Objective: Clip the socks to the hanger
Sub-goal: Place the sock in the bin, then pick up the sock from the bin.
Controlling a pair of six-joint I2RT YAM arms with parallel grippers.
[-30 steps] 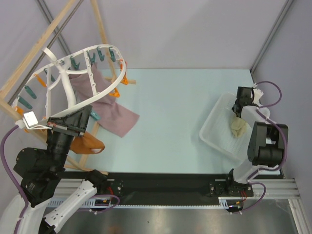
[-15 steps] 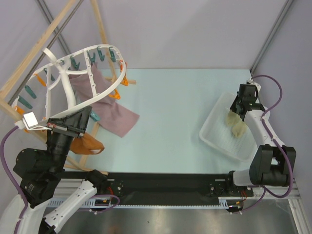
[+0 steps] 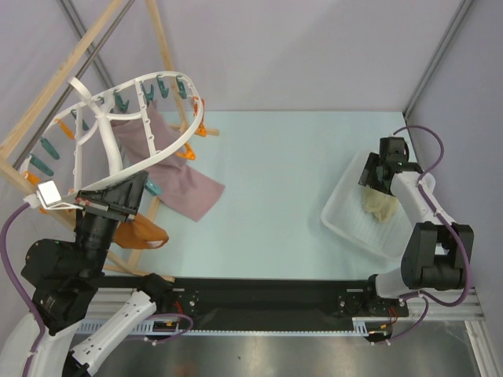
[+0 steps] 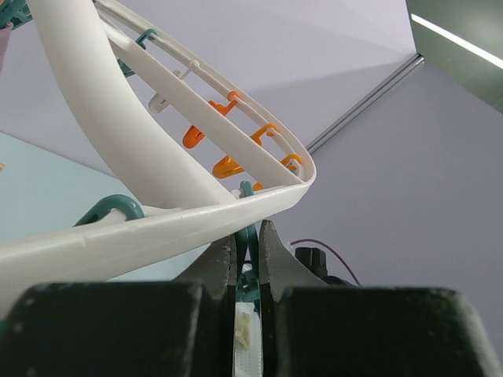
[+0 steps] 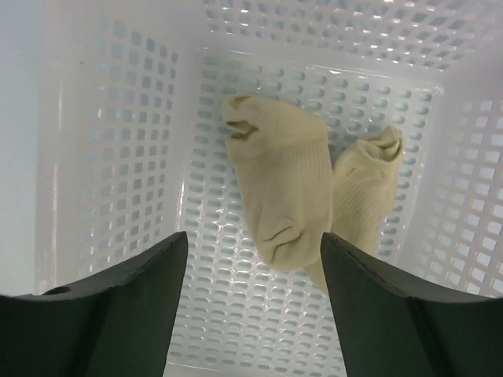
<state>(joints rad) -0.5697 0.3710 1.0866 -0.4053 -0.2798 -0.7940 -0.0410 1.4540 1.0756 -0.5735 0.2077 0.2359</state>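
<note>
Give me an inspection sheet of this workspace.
Surface: pale blue tabletop.
Job's things: two socks lie in the white basket; the hanger is up at left, tilted.
Clutter: mauve cloth under the hanger, orange cloth by the left arm.
Grippers: left gripper shut on the hanger; right gripper open above the socks.
Cables: purple cable loops at both arms; no snag seen.
Surroundings: wooden frame at left, grey walls.
</note>
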